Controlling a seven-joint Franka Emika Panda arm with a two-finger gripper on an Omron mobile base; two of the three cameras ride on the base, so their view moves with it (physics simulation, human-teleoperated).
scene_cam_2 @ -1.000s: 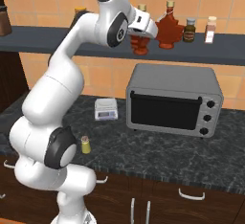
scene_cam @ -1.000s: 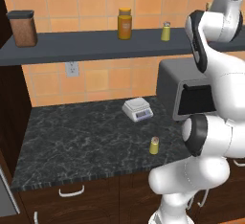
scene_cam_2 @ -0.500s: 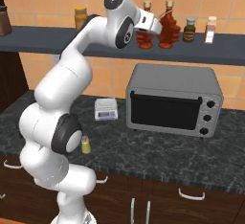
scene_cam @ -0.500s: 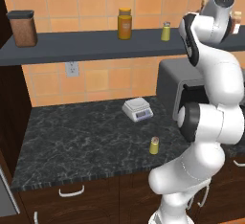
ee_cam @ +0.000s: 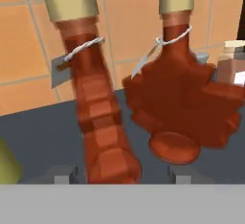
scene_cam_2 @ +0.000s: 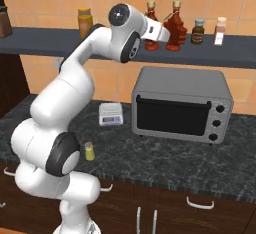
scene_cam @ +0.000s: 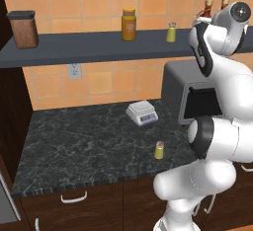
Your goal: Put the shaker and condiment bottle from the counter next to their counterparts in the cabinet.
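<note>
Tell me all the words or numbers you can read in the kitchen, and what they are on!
None can be read.
Tags on the two red bottles: blank grey and white, no writing shown.
Kitchen scale display: too small and blurred to read.
Toaster oven knobs: no readable marks.
Small jars on the shelf, one dark, one pale: labels too blurred to read.
</note>
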